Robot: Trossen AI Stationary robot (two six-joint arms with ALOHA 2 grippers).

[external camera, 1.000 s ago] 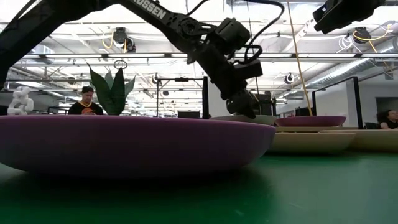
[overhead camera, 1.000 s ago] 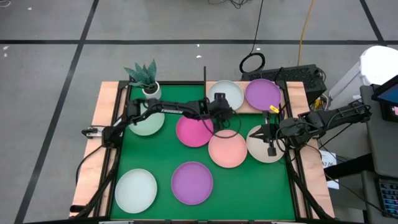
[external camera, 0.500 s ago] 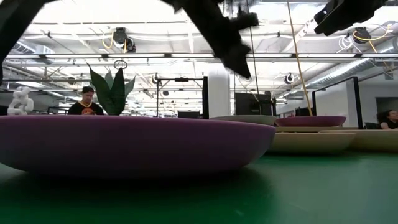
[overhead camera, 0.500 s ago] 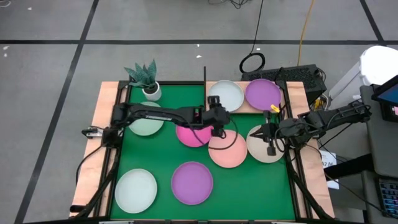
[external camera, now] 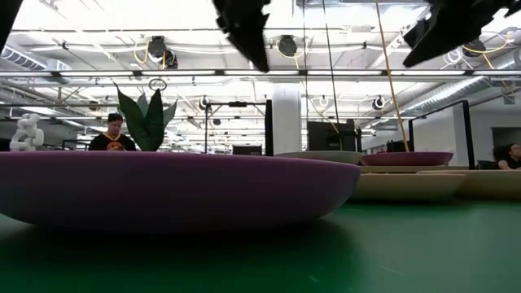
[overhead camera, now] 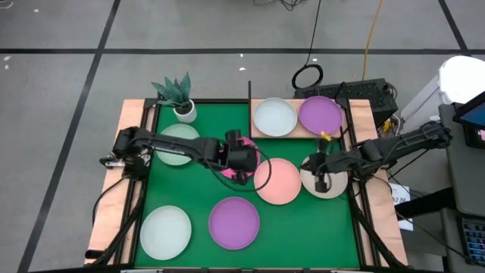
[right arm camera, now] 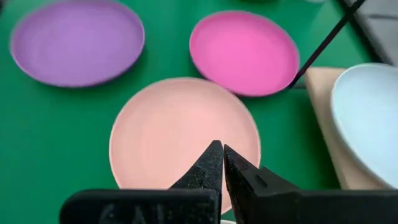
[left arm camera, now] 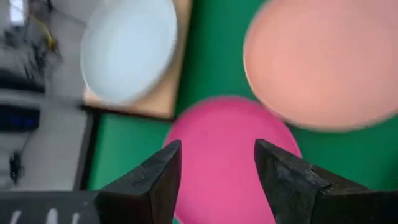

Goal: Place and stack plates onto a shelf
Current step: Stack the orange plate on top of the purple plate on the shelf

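My left gripper [overhead camera: 246, 167] hangs open above the hot pink plate [left arm camera: 227, 155], touching nothing; the plate lies flat on the green mat [overhead camera: 197, 193]. My right gripper [overhead camera: 321, 182] is shut, in the air over the beige plate [overhead camera: 333, 178], its tips toward the salmon plate [right arm camera: 183, 130]. The wooden shelf [overhead camera: 297, 130] at the far right carries a pale plate [overhead camera: 274, 116] and a purple plate [overhead camera: 320, 114] side by side. On the mat also lie a purple plate [overhead camera: 234, 222], a pale plate [overhead camera: 165, 232] and a mint plate [overhead camera: 176, 144] under the left arm.
A potted plant [overhead camera: 180, 102] stands at the mat's far left corner. A black frame [overhead camera: 356, 205] borders the mat. In the low view the near purple plate [external camera: 163, 187] fills the foreground, and a person sits in the room behind.
My left gripper, open throughout, has drawn back from the pale plate on the shelf, rising and going toward the table's near left, and now hangs over the hot pink plate. The pale plate stays on the shelf. My right gripper has edged slightly toward the left.
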